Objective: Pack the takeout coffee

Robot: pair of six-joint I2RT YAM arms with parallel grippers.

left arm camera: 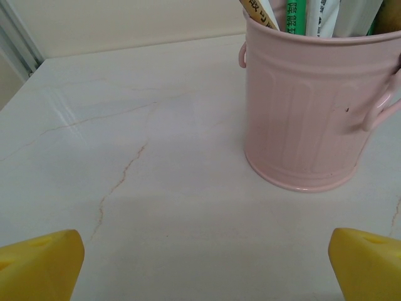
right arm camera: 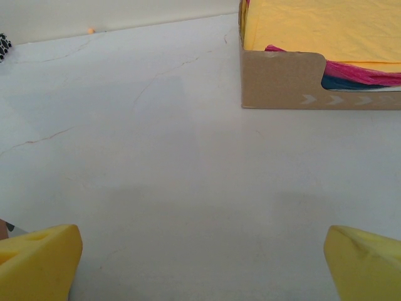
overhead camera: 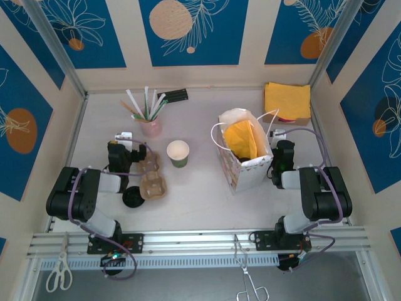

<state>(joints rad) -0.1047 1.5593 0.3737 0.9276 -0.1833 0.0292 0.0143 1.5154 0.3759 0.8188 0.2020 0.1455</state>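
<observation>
Blue panels printed with pale leaves and orange discs wall in three sides, and you are looking down on a pale, faintly veined worktop (overhead camera: pixel 194 113). Biggest thing on it is the white paper bag (overhead camera: pixel 245 166), standing upright right of centre with its mouth open and yellow tissue (overhead camera: pixel 241 139) poking out. Behind it, in the back right corner, sits a cardboard box (right arm camera: pixel 282 81) stacked with yellow napkins (overhead camera: pixel 287 99); from your right wrist you can see pink and blue sheets under the yellow at the box's near edge. Your right claw (right arm camera: pixel 202 263) is spread wide with nothing between its tips, low over bare worktop near that box and just beside the bag's right side. Over on the left, a brown cardboard cup carrier (overhead camera: pixel 153 183) lies flat, with a black lid (overhead camera: pixel 133 197) just beside its left edge. A pink bucket (left arm camera: pixel 304 106) holding wrapped straws (overhead camera: pixel 145 103) stands behind the carrier. Your left claw (left arm camera: pixel 205 266) is likewise wide apart and holds nothing; it points at the bucket, near it but not touching. The coffee cup (overhead camera: pixel 178 152) stands upright and uncovered on the worktop, between the carrier and the bag, apart from both claws
</observation>
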